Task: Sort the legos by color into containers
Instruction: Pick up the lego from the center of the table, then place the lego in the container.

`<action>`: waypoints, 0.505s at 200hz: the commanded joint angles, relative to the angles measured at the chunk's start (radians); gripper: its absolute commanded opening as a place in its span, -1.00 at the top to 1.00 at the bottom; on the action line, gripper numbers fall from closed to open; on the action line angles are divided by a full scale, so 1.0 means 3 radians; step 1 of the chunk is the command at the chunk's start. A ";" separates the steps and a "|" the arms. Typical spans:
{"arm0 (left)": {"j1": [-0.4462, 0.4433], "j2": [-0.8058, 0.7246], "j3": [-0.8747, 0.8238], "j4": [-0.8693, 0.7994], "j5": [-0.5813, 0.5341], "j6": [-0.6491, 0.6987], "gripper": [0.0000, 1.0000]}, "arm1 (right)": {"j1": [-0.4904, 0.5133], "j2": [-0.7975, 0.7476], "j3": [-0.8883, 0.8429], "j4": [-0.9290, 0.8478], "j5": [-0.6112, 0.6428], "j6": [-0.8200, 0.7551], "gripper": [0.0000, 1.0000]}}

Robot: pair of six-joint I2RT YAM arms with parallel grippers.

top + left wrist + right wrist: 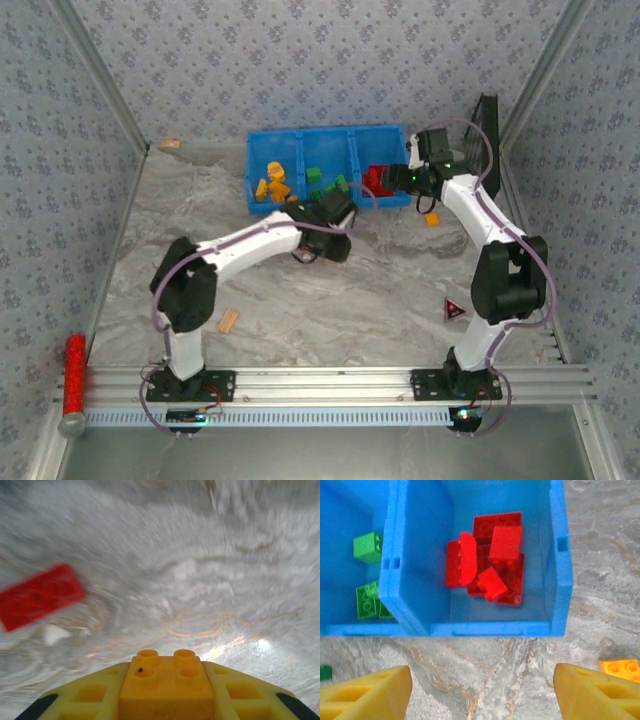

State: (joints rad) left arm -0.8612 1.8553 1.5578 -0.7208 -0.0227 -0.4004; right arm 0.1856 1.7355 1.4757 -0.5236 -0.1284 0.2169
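**Top external.** Blue bin [325, 143] at far side of table [300, 300]. Orange legos [272, 184] in left compartment, green legos [325, 180] in middle, red legos [378, 180] in right.

**Left wrist.** Left claw [165, 685] clamped on orange-yellow brick [165, 677]. Red brick [40, 596], blurred, lies on table.

**Right wrist.** Right claw [480, 685] wide, empty, just before the red compartment. Orange brick [620, 667] on table nearby.

Plenty of open marbled grey table [380, 300] front and centre-right. My left arm [250, 238] cuts diagonally across the middle, left tool [335, 212] clamped on an orange-yellow lego brick [165, 690] just short of the bright blue plastic bin [320, 132]. Right tool [482, 685] hangs spread wide at the bin's near wall. Black grid panel [487, 125] crowds the far right corner.
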 commanded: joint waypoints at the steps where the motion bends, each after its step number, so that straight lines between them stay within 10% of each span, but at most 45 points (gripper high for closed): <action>1: 0.0223 -0.0250 0.0233 -0.0185 -0.0076 0.0184 0.71 | 0.0098 -0.0229 -0.0174 0.0035 -0.0089 -0.0247 -0.52; 101: 0.1209 0.0224 0.0988 -0.0054 -0.0264 0.0252 0.77 | 0.1442 -0.0701 -0.0894 -0.0006 -0.0549 -0.2313 -0.53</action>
State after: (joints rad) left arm -0.5255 1.8458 1.7863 -0.7315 -0.0803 -0.3328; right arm 0.5415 1.5528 1.2613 -0.5056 -0.2291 -0.2100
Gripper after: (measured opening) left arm 0.331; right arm 0.755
